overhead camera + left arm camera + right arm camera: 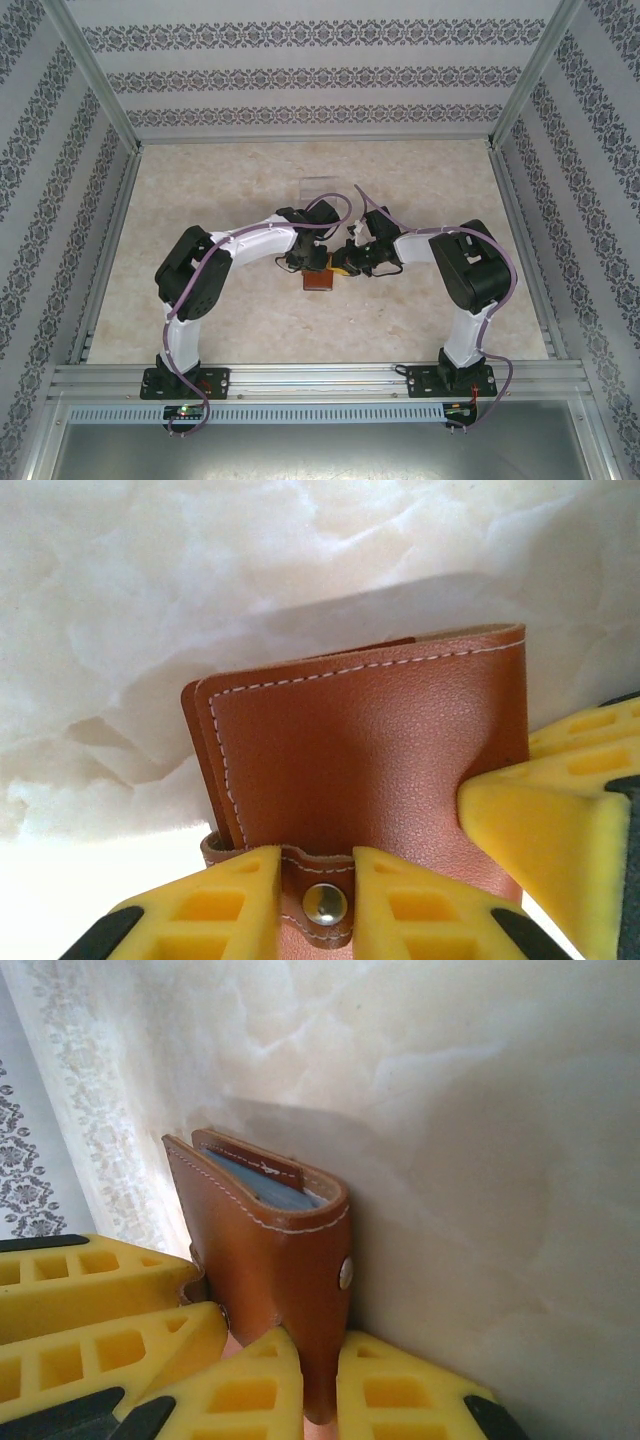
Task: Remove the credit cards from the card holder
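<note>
The card holder (318, 281) was held closed and flat, on the arm-base side of the clear tray (323, 186). The left wrist view showed the left gripper (318, 885) part open around its snap tab (322, 905). The right wrist view showed the right gripper (318, 1375) pinching the spine, with blue-grey layers (262, 1186) inside.

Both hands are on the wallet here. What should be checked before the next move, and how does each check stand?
1. Left hand grips the card holder around its strap tab: not yet; its fingers are still part open.
2. Right hand clamps the holder's folded edge: ok.
3. Holder opened: not ok; it is folded shut, with the snap on the tab apparently fastened.
4. Credit cards exposed for a pinch: cannot tell; the blue-grey edge inside may be card or pocket.
5. A hand free to pull cards: not ok.
</note>
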Robot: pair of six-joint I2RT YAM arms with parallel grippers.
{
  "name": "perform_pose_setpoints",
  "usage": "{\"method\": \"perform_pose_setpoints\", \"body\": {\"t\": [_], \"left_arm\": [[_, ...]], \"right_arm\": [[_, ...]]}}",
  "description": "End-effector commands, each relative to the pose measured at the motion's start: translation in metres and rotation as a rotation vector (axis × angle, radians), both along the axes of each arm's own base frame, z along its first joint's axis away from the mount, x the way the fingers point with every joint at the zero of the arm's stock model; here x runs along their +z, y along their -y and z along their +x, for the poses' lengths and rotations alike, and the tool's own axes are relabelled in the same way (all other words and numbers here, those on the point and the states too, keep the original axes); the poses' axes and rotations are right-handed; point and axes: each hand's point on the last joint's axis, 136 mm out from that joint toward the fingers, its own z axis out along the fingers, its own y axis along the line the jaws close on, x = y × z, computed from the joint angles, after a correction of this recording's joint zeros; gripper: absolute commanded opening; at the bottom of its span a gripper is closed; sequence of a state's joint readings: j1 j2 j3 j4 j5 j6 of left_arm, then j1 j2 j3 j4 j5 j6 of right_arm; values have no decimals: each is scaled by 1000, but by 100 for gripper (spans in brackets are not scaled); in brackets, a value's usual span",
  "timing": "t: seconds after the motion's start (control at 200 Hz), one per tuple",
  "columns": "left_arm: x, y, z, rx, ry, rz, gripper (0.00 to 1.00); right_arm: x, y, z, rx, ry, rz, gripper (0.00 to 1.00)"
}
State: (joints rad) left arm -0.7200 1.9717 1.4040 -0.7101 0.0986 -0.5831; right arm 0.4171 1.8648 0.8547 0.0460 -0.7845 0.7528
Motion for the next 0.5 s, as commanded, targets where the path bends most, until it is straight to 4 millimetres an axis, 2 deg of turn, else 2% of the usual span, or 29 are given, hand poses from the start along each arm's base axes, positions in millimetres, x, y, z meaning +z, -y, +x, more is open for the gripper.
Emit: {"method": "perform_pose_setpoints", "body": {"t": [0.0,0.305,0.43,0.495], "left_arm": [[-9,-22,-16,-1,-38,84,20],[9,-26,-14,46,-9,-15,16],[15,-30,-14,80,-7,-81,16],[19,-31,-14,94,-4,-131,16]], "right_arm": [[-29,16,-25,-2,-82,-135,11],[-24,21,-24,5,-52,-219,14],[-18,20,-25,20,-32,-257,19],[-15,19,-24,21,-26,-263,26]]}}
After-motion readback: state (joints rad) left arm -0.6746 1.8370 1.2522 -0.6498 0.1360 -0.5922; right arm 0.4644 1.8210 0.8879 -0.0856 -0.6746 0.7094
